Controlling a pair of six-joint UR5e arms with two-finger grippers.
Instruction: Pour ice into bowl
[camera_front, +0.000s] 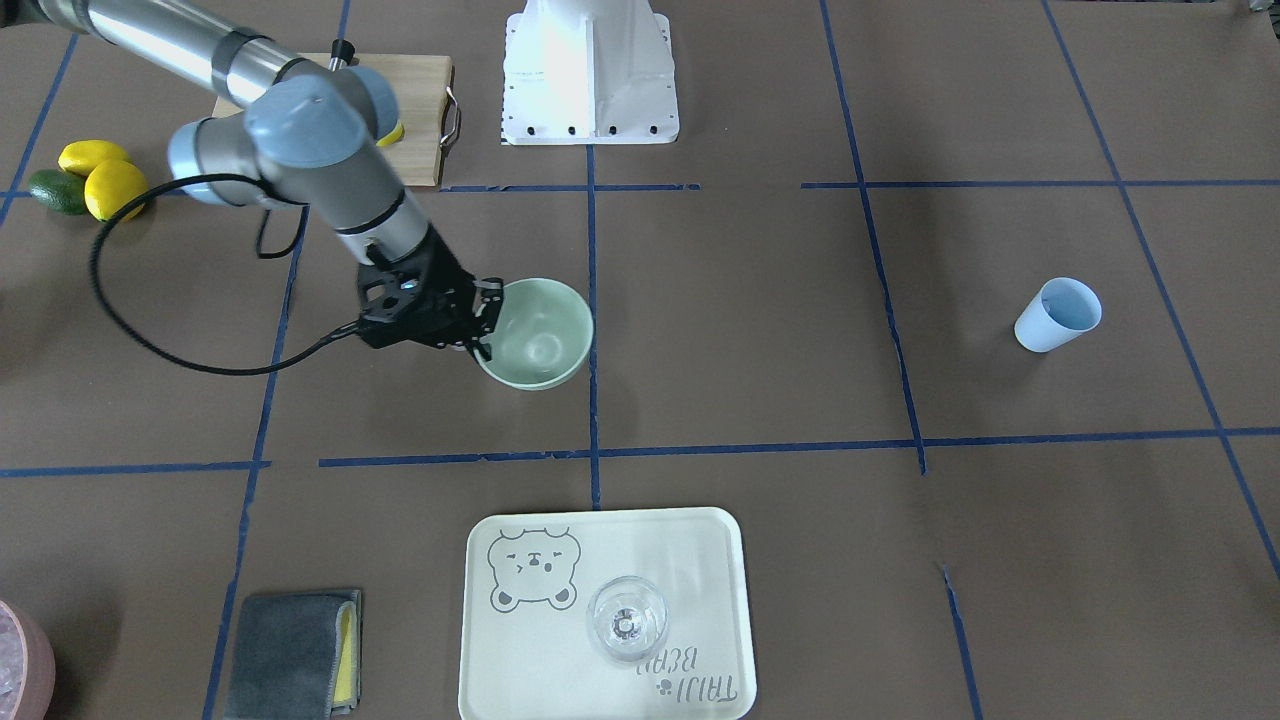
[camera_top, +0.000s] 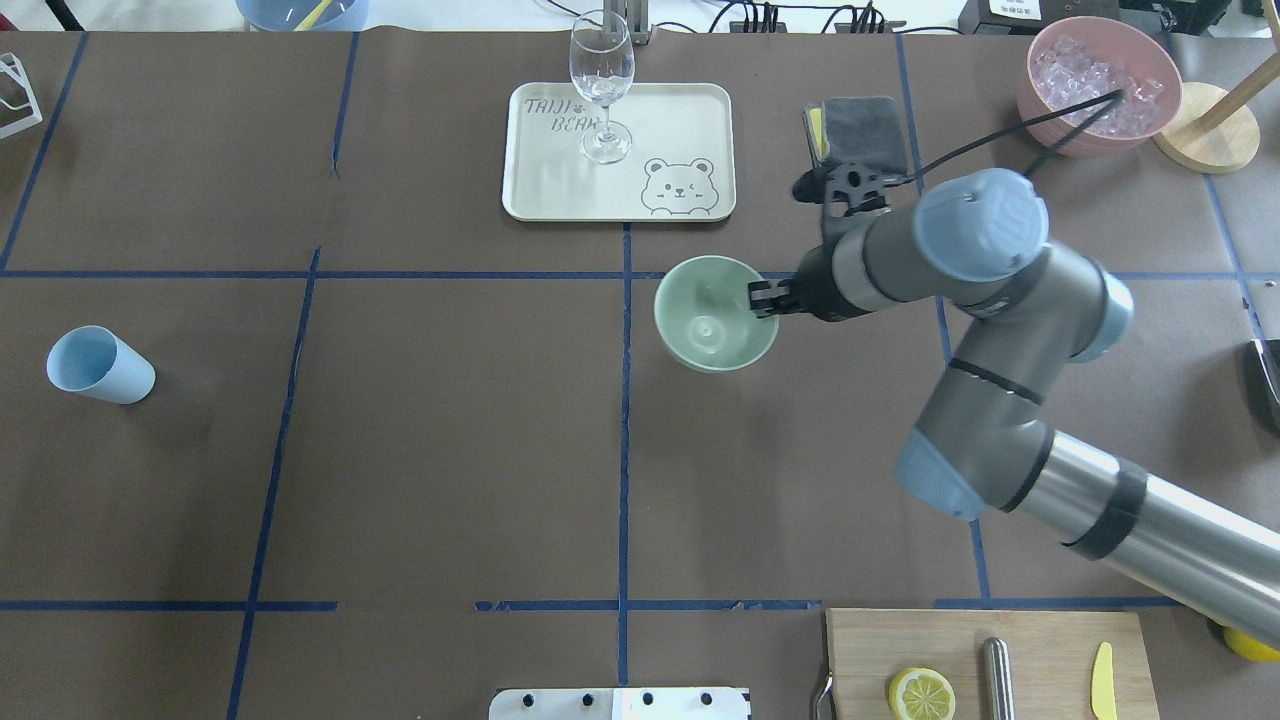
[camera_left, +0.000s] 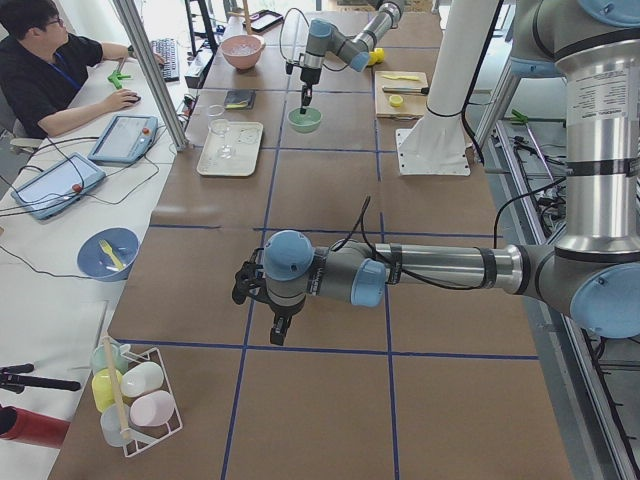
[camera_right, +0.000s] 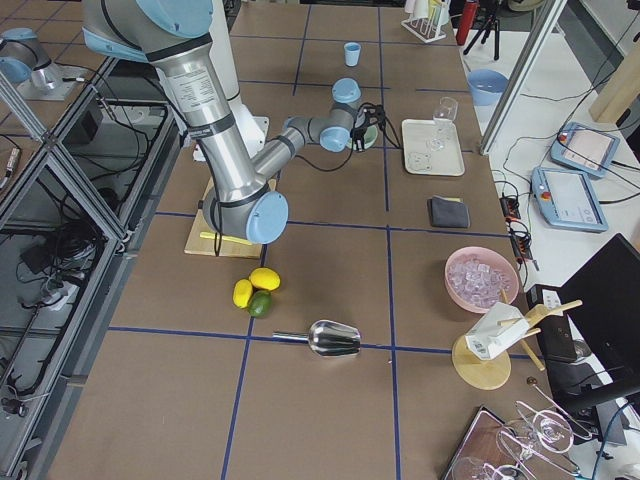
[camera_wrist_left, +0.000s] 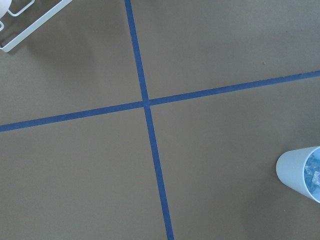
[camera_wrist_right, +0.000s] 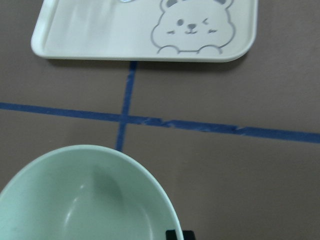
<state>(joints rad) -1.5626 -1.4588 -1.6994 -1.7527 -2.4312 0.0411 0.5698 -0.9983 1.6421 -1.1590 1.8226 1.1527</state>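
Note:
The pale mint-green bowl (camera_top: 715, 312) sits near the table's middle and looks empty inside; it also shows in the front view (camera_front: 540, 335) and the right wrist view (camera_wrist_right: 85, 200). My right gripper (camera_top: 762, 298) is shut on the bowl's rim on its right side, with one fingertip (camera_wrist_right: 174, 234) showing outside the rim. A light blue cup (camera_top: 100, 365) stands far to the left. The left wrist view shows ice (camera_wrist_left: 314, 172) inside that cup. My left gripper (camera_left: 277, 328) shows only in the exterior left view, above bare table, and I cannot tell whether it is open or shut.
A cream bear tray (camera_top: 690, 120) with a wine glass (camera_top: 602, 85) lies beyond the bowl. A grey cloth (camera_top: 865, 125) and a pink container of ice cubes (camera_top: 1100, 80) stand at the far right. A cutting board (camera_top: 990, 665) with a lemon half lies near the robot.

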